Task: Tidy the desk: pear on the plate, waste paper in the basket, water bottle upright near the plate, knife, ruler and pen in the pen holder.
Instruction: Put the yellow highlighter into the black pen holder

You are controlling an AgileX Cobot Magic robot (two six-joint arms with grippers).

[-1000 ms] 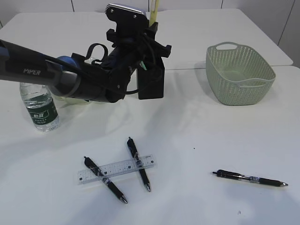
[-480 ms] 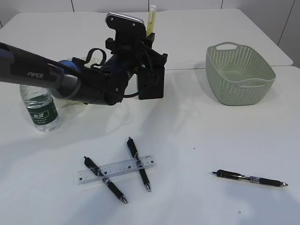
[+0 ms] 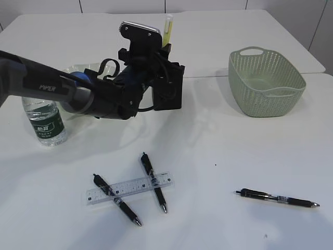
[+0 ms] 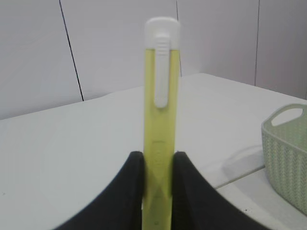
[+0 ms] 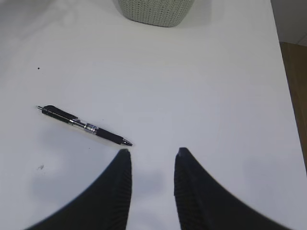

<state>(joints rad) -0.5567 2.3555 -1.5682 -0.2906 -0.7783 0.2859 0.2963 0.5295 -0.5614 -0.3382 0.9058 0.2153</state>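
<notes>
The white bench (image 3: 218,151) carried everything; the left arm (image 3: 78,96) stretched low across it from the left edge, wrist bent upward at the black pen holder (image 3: 167,88); the grey-green basket (image 3: 265,83) stood well apart to the right; the water bottle (image 3: 46,121) stood upright at the left, near the plate (image 3: 78,69), whose pale rim showed behind the arm. The left gripper (image 4: 158,179) was clamped narrowly on a yellow-green knife (image 4: 160,120) with a white top, held upright above the holder; the right gripper (image 5: 152,160) hung over bare bench, its jaws parted and holding nothing. The clear ruler (image 3: 130,188) lay across two black pens (image 3: 153,181); a third pen (image 3: 278,198) lay alone to the right.
</notes>
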